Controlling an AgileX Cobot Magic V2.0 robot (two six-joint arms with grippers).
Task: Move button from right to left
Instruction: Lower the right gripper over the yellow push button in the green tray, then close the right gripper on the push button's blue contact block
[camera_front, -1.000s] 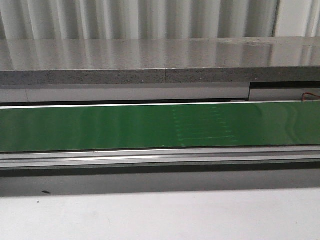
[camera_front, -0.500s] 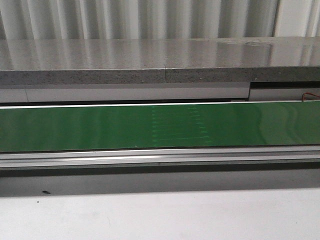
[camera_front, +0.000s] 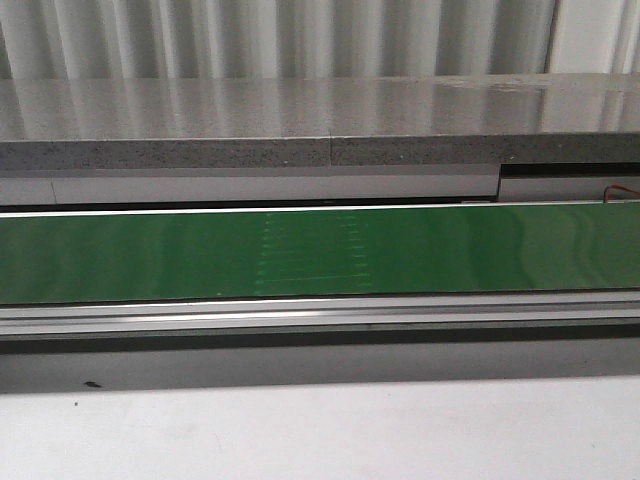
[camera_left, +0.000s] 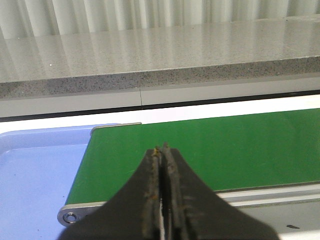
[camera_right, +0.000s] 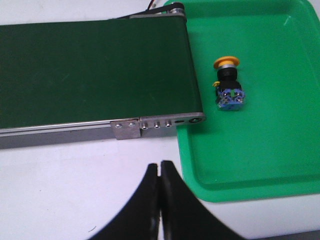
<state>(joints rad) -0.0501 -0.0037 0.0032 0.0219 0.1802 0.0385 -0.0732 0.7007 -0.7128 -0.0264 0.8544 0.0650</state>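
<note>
A white worktop (camera_right: 60, 170) carries a green belt conveyor (camera_front: 320, 250). Just beside the conveyor's one end lies a green tray (camera_right: 280, 150) holding the button (camera_right: 228, 82) on its side; beside its other end lies a blue tray (camera_left: 30, 185).

**Button lying in the green tray**

The button (camera_right: 228, 83) is lying on its side on the floor of the green tray (camera_right: 260, 165), near the end of the belt (camera_right: 90, 70) but not touching it. Its round yellow-orange cap is pointing away from the blue-grey block body, with a black collar between them. It is probably resting free, nothing gripping it.
</note>
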